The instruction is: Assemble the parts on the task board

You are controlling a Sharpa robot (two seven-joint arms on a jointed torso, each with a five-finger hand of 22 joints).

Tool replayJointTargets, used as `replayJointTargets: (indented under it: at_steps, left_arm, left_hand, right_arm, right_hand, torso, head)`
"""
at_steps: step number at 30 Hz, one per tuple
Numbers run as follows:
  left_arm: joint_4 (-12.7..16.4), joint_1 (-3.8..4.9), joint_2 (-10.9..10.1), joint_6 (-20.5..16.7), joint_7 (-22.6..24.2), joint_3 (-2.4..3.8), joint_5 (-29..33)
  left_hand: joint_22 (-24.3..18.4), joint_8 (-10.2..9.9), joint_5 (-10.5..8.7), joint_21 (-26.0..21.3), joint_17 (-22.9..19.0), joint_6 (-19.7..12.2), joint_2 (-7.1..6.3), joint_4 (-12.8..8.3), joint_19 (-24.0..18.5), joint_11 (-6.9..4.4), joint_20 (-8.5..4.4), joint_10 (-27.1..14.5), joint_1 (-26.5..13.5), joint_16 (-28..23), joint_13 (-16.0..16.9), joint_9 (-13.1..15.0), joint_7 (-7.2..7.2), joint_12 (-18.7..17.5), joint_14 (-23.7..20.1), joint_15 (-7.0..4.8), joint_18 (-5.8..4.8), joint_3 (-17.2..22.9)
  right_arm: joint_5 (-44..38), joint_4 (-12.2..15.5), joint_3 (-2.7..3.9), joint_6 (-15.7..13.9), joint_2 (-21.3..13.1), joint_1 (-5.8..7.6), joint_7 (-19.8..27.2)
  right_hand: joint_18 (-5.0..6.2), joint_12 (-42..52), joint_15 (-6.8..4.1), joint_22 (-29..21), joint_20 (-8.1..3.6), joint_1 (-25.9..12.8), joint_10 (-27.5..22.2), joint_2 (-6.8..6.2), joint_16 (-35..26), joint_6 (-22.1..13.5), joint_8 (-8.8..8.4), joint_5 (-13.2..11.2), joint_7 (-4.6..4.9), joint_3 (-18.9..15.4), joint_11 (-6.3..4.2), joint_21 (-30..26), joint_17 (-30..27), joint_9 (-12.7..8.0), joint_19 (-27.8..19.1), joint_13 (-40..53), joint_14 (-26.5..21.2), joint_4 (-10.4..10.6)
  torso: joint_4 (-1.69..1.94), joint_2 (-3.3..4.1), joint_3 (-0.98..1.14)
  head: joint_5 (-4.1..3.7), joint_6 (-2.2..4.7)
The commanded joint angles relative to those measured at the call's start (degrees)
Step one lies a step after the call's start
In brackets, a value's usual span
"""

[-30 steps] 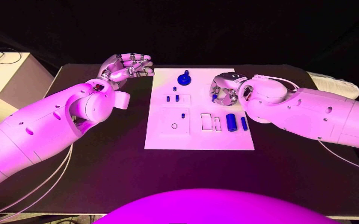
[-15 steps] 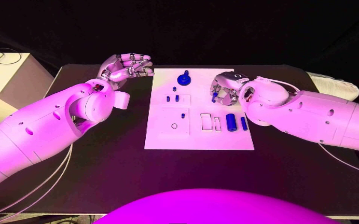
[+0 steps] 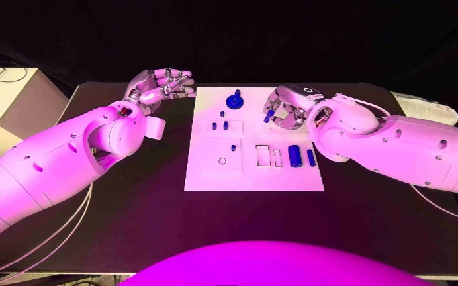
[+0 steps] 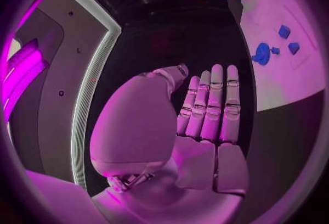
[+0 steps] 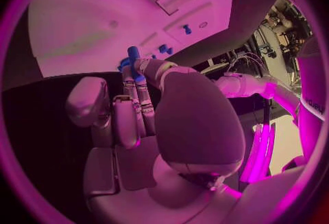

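My right hand [image 3: 286,110] hung over the board's [image 3: 253,173] far right corner, pinching a small blue peg [image 3: 270,112] between thumb and fingers. My left hand [image 3: 160,86] hovered off the board's far left corner, fingers curled in, holding nothing. The right wrist view showed the peg [image 5: 134,54] sticking out past the fingertips; the left wrist view showed its fingers [image 4: 213,103] side by side.

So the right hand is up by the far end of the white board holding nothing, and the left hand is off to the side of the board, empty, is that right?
Not quite. The right hand is not empty: it pinches a small blue part in its fingertips, as the right wrist view shows, and the head view too. The rest stands: it is near the far end of the task board, and the left hand is beside the board, empty.
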Motion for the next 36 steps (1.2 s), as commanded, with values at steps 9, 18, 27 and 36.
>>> replayJointTargets:
  at_steps: [9, 18, 27, 36]
  left_arm:
    - [0.09, 0.05, 0.4, 0.9, 0.23, 0.04, -0.12]
    - [0.15, 0.05, 0.45, 0.92, 0.19, 0.03, -0.12]
    - [0.14, 0.05, 0.5, 0.94, 0.17, 0.03, -0.12]
    - [0.23, 0.05, 0.46, 0.95, 0.15, 0.03, -0.12]
  left_hand:
    - [-0.07, 0.25, 0.05, -0.21, 0.07, -0.54, -0.46, 0.19, 0.32, 0.12, 0.1, -0.31, -0.01, 0.16, -0.05, -0.07, 1.35, 0.4, -0.38, -0.18, 0.71, 0.18]
    - [-0.1, 0.42, 0.04, -0.26, 0.12, -0.63, -0.48, 0.18, 0.36, 0.12, 0.1, -0.36, 0.04, 0.24, -0.05, -0.12, 1.35, 0.47, -0.44, -0.18, 0.71, 0.21]
    - [-0.1, 0.42, 0.04, -0.26, 0.12, -0.63, -0.48, 0.18, 0.36, 0.12, 0.1, -0.36, 0.04, 0.24, -0.05, -0.12, 1.35, 0.47, -0.44, -0.18, 0.71, 0.21]
    - [-0.1, 0.42, 0.04, -0.26, 0.12, -0.63, -0.48, 0.18, 0.36, 0.12, 0.1, -0.36, 0.04, 0.24, -0.05, -0.12, 1.35, 0.47, -0.44, -0.18, 0.71, 0.21]
  right_arm:
    - [-7.78, 5.39, -1.17, -1.59, 3.38, -1.03, 0.58]
    - [-13.15, 6.48, -2.13, -1.3, 6.92, -3.31, 0.63]
    - [-14.75, 5.77, -2.62, -0.95, 8.71, -4.8, 0.57]
    - [-15.59, 4.84, -2.92, 0.3, 9.68, -5.37, 0.29]
  right_hand:
    - [-1.04, 0.01, -0.35, 0.24, -0.11, -0.53, 2.41, 0.68, 0.27, -0.11, 0.32, -0.03, 0.24, 0.6, -1.94, 0.33, 0.13, 2.08, 0.18, 0.31, 1.81, -0.27]
    - [-1.07, -0.16, -0.36, 0.38, -0.08, -0.71, 2.46, 0.65, 0.29, -0.22, 0.46, -0.17, 0.21, 0.88, -1.96, 0.44, 0.11, 2.28, 0.16, 0.32, 1.8, -0.62]
    - [-1.07, -0.16, -0.36, 0.38, -0.08, -0.71, 2.46, 0.65, 0.29, -0.22, 0.46, -0.17, 0.21, 0.88, -1.96, 0.44, 0.11, 2.28, 0.16, 0.32, 1.8, -0.62]
    - [-1.07, -0.21, -0.36, 0.38, -0.07, -0.78, 2.46, 0.64, 0.28, -0.26, 0.5, -0.2, 0.22, 0.97, -1.94, 0.42, 0.07, 2.34, 0.15, 0.32, 1.79, -0.72]
  torso:
    - [0.12, 0.02, -0.05]
    - [0.09, 0.09, -0.07]
    - [0.2, 0.22, -0.06]
    - [0.08, 0.18, -0.02]
  head:
    - [0.99, 0.0]
    - [1.57, 0.0]
    - [2.0, 0.0]
    - [2.32, 0.0]
